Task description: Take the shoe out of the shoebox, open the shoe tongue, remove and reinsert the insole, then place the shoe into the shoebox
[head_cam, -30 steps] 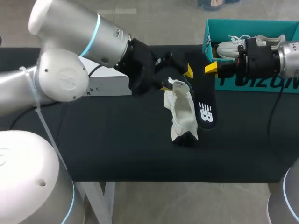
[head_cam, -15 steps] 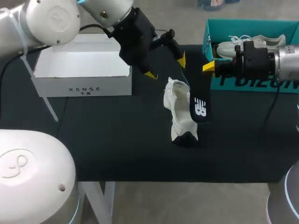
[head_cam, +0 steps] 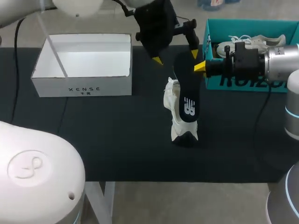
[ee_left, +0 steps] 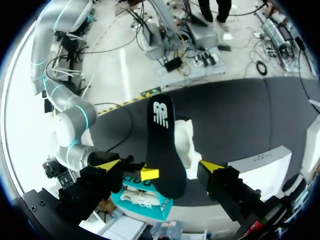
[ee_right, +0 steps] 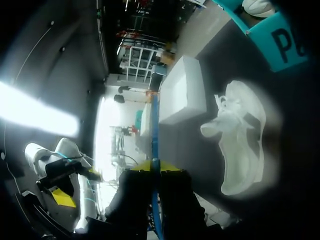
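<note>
Our right gripper (head_cam: 201, 66) is clamped on the insole (head_cam: 185, 93), holding it slanted over the shoe (head_cam: 177, 127), likely lining it up for reinsertion. Our left gripper (head_cam: 175, 57) hangs beyond the shoe, fingers wide astride the insole's raised end without touching it, probably to steady it. The shoe lies on the table (head_cam: 117, 140), left of the shoebox (head_cam: 233, 86).

Left gripper (head_cam: 175, 57): lifts off the shoe (head_cam: 178, 128) and backs toward the far edge of the table (head_cam: 107, 140).
Insole (head_cam: 186, 95): swings from beside the shoe to over it.
White box (head_cam: 84, 86): comes out from behind the left arm (head_cam: 154, 21).
</note>
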`<state>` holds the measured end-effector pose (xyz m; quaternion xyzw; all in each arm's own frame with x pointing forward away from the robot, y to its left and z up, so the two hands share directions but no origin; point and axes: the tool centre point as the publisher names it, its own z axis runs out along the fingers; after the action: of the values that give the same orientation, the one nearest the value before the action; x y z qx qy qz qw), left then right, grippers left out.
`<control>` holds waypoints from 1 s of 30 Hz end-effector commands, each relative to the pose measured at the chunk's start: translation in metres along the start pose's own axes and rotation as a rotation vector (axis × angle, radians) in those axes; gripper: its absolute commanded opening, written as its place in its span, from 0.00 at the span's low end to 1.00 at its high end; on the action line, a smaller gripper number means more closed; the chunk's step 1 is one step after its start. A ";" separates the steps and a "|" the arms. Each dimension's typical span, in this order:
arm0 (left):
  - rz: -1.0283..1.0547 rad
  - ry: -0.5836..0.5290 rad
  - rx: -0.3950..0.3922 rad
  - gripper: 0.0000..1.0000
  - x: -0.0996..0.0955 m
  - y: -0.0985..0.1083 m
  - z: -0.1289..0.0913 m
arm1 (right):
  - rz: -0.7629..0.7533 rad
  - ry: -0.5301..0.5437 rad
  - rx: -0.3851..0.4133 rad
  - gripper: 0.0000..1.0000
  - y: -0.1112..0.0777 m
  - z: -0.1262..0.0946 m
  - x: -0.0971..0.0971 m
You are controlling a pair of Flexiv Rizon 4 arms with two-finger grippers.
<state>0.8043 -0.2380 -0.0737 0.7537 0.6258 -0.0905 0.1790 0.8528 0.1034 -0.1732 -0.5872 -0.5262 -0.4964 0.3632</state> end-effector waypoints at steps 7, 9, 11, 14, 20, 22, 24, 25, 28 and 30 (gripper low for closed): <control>-0.027 0.290 -0.042 1.00 -0.006 0.026 0.003 | 0.032 -0.010 0.013 0.00 -0.001 0.012 -0.004; -0.033 0.292 -0.042 1.00 -0.006 0.028 0.003 | 0.038 -0.007 0.018 0.00 -0.002 0.014 -0.004; -0.033 0.298 -0.044 1.00 -0.006 0.029 0.002 | 0.042 -0.003 0.020 0.00 -0.002 0.014 -0.004; -0.047 0.310 -0.047 1.00 -0.002 0.032 0.002 | 0.044 -0.003 0.022 0.00 -0.002 0.015 -0.004; -0.071 0.311 -0.056 1.00 0.003 0.035 0.001 | 0.044 0.000 0.014 0.00 -0.001 0.012 -0.005; -0.076 0.310 -0.058 1.00 0.003 0.035 0.001 | 0.043 0.002 0.014 0.00 0.000 0.012 -0.005; -0.078 0.309 -0.057 1.00 0.003 0.036 0.002 | 0.042 0.003 0.015 0.00 0.001 0.012 -0.005; -0.078 0.309 -0.056 1.00 0.003 0.036 0.002 | 0.041 0.003 0.015 0.00 0.001 0.012 -0.004; -0.079 0.306 -0.054 1.00 0.003 0.036 0.002 | 0.040 0.003 0.016 0.00 0.001 0.011 -0.004; -0.079 0.305 -0.052 1.00 0.003 0.036 0.002 | 0.040 0.005 0.016 0.00 0.001 0.012 -0.004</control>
<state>0.8393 -0.2426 -0.0707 0.7285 0.6771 0.0344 0.0979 0.8561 0.1128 -0.1801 -0.5933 -0.5171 -0.4869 0.3790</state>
